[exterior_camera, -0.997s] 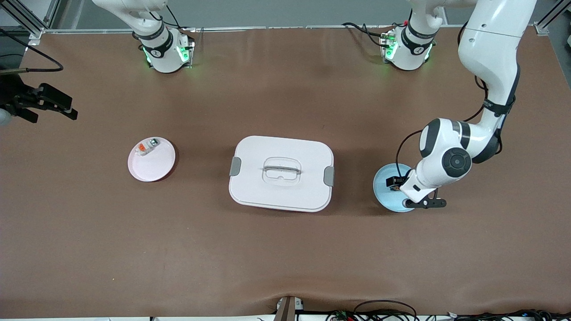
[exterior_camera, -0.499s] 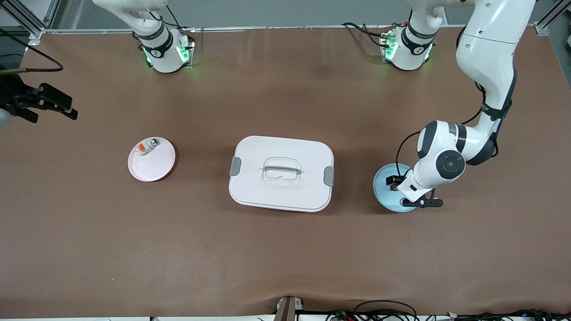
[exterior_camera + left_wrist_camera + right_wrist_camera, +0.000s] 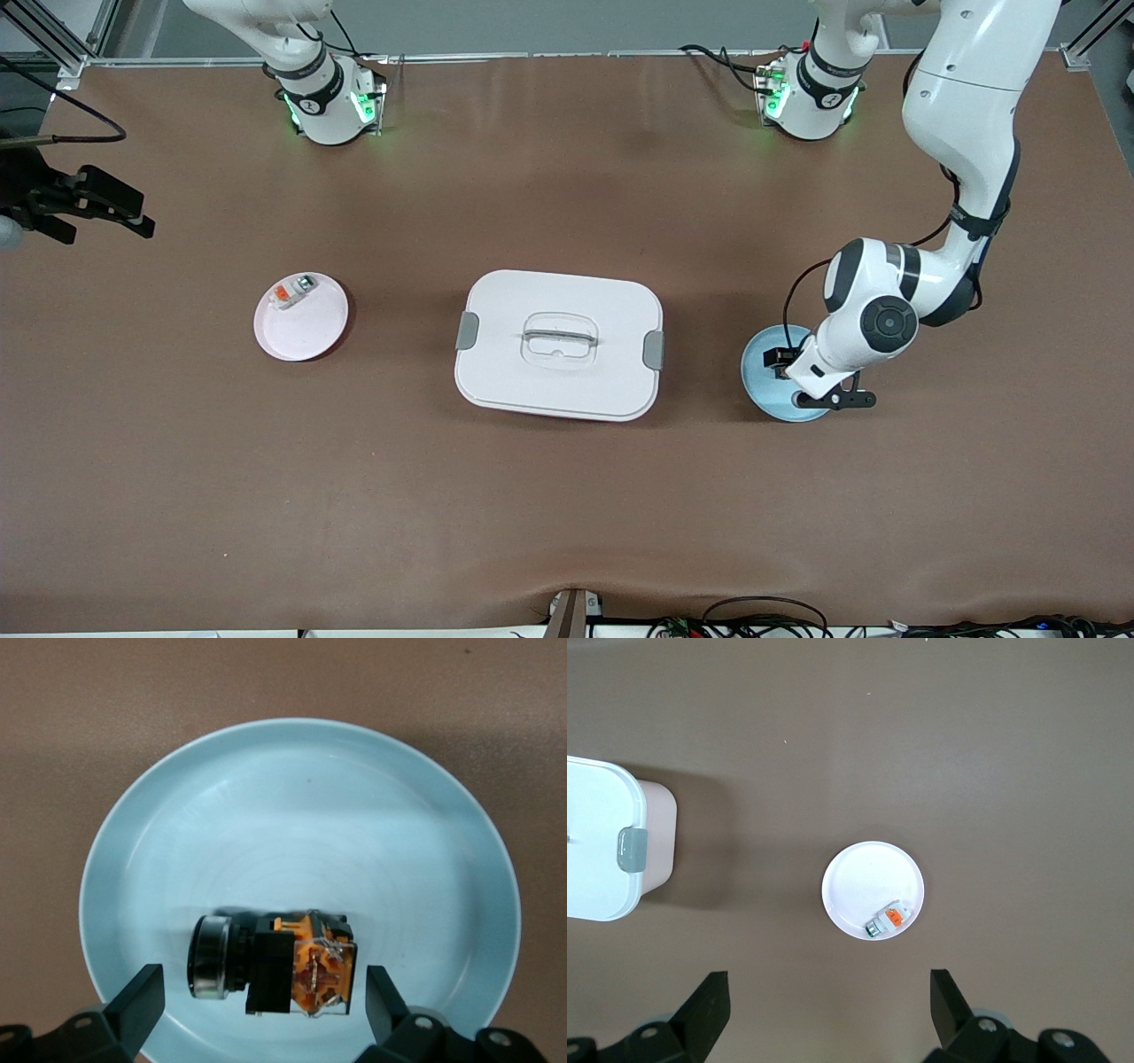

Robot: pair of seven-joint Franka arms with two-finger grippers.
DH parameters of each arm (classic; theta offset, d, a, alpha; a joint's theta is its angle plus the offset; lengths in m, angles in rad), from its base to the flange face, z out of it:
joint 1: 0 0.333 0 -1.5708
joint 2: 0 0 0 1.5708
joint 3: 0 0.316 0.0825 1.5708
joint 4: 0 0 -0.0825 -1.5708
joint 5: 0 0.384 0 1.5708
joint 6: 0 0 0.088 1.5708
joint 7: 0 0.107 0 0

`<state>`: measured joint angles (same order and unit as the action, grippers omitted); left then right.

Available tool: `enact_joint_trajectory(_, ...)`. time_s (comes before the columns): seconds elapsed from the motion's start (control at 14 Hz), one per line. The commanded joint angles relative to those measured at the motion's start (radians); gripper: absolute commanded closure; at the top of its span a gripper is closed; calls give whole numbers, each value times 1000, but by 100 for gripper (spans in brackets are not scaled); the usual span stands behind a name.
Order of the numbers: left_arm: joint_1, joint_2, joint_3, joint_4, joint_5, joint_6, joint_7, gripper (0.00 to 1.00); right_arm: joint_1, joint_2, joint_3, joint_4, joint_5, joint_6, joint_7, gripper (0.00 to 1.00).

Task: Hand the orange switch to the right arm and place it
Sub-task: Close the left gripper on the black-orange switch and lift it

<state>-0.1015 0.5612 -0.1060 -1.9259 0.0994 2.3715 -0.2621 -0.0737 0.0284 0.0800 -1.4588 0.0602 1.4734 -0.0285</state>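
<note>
left gripper (image 3: 257,1014) low over the blue plate (image 3: 177,824) at the left arm's end of the counter (image 3: 567,496), fingers spread either side of the orange switch (image 3: 275,964), which lies on its side on the plate; right gripper (image 3: 828,1019) spread and empty, high over the white plate (image 3: 873,890), waiting; lidded white box (image 3: 558,344) between the plates

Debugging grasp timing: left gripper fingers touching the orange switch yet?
Apart. In the left wrist view the left gripper is open, and blue plate shows between each finger and the orange switch lying on it.
</note>
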Motion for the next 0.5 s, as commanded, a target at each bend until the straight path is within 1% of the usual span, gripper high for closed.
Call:
enact_joint_trajectory(0.0,2,17,-3,-4,17,40,-23,0,-11,-19,7,-12,9,-5,-10,0)
enact_joint_trajectory(0.43,5,25,-3,-4,19,60,-25,0,-11,-19,7,-12,9,-5,-10,0)
